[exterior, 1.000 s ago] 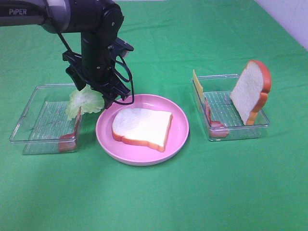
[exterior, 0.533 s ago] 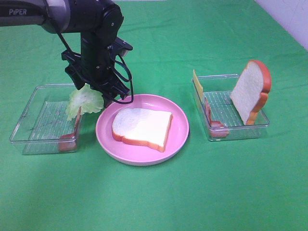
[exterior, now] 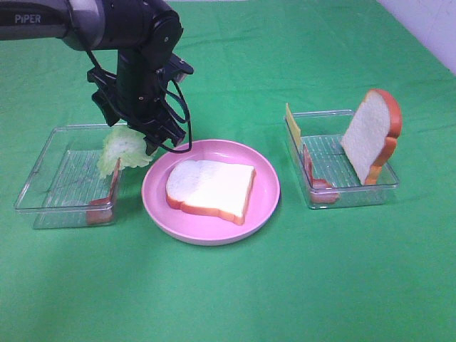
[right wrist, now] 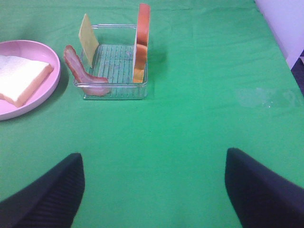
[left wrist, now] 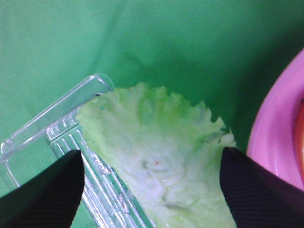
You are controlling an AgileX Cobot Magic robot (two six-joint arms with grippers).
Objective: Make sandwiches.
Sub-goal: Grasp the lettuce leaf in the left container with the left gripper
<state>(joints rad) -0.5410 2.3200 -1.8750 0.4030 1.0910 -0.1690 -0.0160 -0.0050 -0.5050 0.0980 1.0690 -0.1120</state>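
Observation:
One white bread slice [exterior: 210, 189] with an orange-brown crust lies flat on the pink plate [exterior: 265, 206]. Pale green lettuce [exterior: 122, 148] leans on the far right corner of the left clear tray [exterior: 43, 171]. My left gripper [exterior: 140, 140] hangs just over it, open. In the left wrist view the lettuce [left wrist: 142, 123] spans the gap between the left gripper's [left wrist: 151, 156] two fingers. My right gripper [right wrist: 154, 164] is open over bare cloth, out of the high view. A second bread slice [exterior: 370, 135] stands upright in the right tray [exterior: 349, 194].
The right tray also holds a yellow cheese slice [exterior: 292, 125] and a bacon strip [exterior: 313, 174]. Another bacon strip [exterior: 107, 203] lies at the left tray's near right corner. A white wall [exterior: 427, 28] borders the green cloth at the far right.
The left arm has shifted slightly left over the lettuce. The lettuce, plate and trays stay where they were.

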